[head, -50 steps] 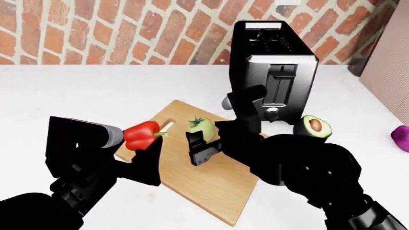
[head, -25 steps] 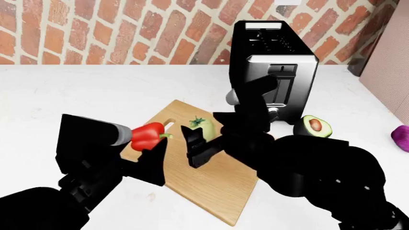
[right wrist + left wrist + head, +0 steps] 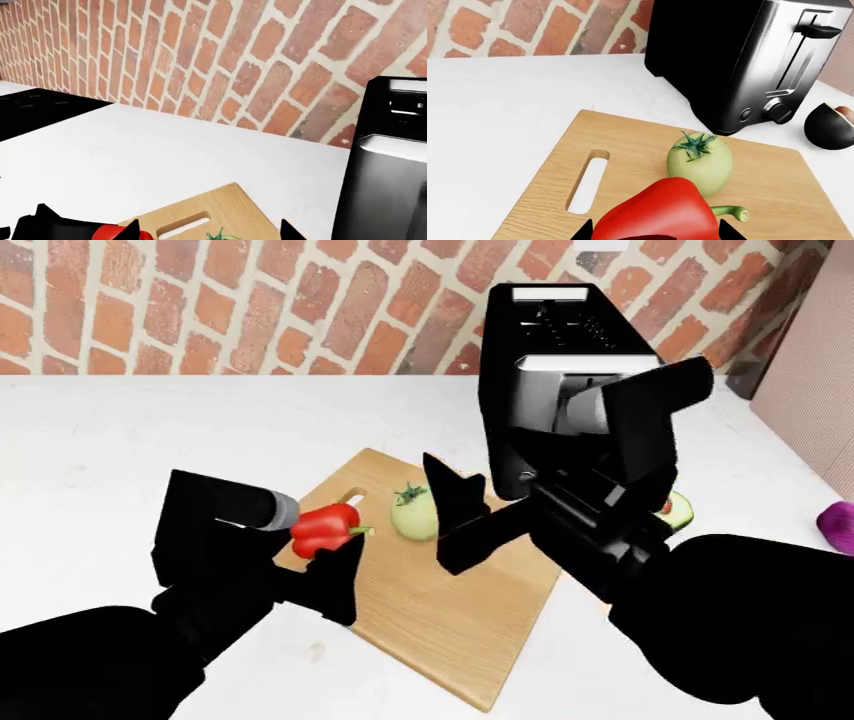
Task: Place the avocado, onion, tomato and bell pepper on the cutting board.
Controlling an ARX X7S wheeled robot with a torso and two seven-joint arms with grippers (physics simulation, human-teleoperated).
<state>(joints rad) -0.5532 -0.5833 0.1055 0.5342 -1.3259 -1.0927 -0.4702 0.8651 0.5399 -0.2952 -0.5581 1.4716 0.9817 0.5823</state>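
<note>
**One on the board, one in hand, two to fetch**

Counting the tomato as done: resting upright on the cutting board, stem up, just beyond the left hand and just beside the right hand.

Gripping the bell pepper in the clenched left hand, green stem pointing toward the tomato. Hovering over the slot-handle end of the board, going by the left wrist view. Near the tomato, apparently not touching it. Cannot tell whether held clear of the wood or already brushing it. Judging this item close to placed: needs only lowering and letting go.

Showing the right hand released, jaws spread with nothing between them, raised over the board in front of the toaster.

Leaving two items off the board. Lying on the white surface, out past the right hand and near the toaster's foot: the avocado, mostly hidden behind the right arm in the head view. Lying farther out the same way, well apart from both hands: the onion, cut off by the edge of the head view.

Judging progress at about a quarter, nearly half once the pepper is released. Probably falling to the free right hand: avocado first, as the nearer, then onion. Plenty of bare wood on the near side of both hands for them.
</note>
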